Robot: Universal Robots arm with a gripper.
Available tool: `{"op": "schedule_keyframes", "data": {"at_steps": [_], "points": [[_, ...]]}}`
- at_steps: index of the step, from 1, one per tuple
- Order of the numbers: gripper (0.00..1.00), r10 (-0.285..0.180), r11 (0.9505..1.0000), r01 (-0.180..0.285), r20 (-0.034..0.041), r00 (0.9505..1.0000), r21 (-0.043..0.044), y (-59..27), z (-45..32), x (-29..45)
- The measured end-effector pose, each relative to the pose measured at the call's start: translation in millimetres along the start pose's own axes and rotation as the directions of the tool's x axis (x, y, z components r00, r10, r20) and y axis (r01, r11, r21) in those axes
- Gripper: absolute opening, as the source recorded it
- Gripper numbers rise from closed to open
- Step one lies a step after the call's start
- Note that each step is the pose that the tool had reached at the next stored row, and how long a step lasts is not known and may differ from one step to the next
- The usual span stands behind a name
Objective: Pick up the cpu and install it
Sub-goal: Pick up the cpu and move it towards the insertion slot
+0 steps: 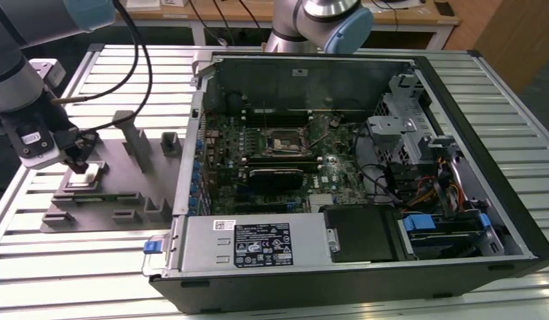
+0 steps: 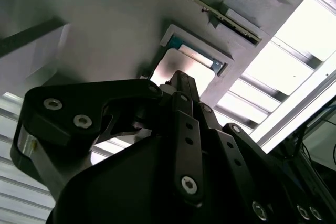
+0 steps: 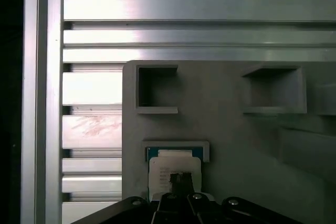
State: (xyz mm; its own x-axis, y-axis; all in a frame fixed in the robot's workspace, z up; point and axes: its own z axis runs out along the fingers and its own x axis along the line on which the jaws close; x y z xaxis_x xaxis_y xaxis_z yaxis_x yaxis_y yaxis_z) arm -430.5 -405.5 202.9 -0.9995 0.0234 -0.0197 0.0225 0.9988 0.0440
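Observation:
The cpu (image 1: 88, 172) is a small silver square lying flat in a blue-edged pocket of the grey tray (image 1: 123, 177), at the exterior view's left. My gripper (image 1: 78, 160) hangs directly over it, fingers drawn together and shut, tips at or just above the chip's top. Both wrist views show the cpu (image 2: 169, 61) (image 3: 161, 169) under the dark gripper (image 2: 179, 77) (image 3: 181, 179) tips, still seated in the tray (image 2: 105, 24) (image 3: 231, 129). The motherboard socket (image 1: 284, 141) sits inside the open computer case, well to the exterior view's right of the gripper.
The open computer case (image 1: 488, 220) fills the middle and the exterior view's right of the slatted metal table (image 1: 43, 267). A black finned block (image 1: 274, 179) lies below the socket. Upright grey posts (image 1: 132, 137) stand on the tray near the gripper. A second arm's base (image 1: 319, 20) stands behind the case.

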Motion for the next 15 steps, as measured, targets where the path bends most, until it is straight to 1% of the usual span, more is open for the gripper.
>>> {"op": "schedule_keyframes", "data": {"at_steps": [9, 15], "points": [[0.11, -0.008, 1.0, 0.008, -0.002, 1.0, -0.0002, -0.3, 7.3, 1.6], [0.11, -0.008, 1.0, 0.008, -0.0022, 1.0, -0.0001, -0.4, 7.5, 1.8]]}}
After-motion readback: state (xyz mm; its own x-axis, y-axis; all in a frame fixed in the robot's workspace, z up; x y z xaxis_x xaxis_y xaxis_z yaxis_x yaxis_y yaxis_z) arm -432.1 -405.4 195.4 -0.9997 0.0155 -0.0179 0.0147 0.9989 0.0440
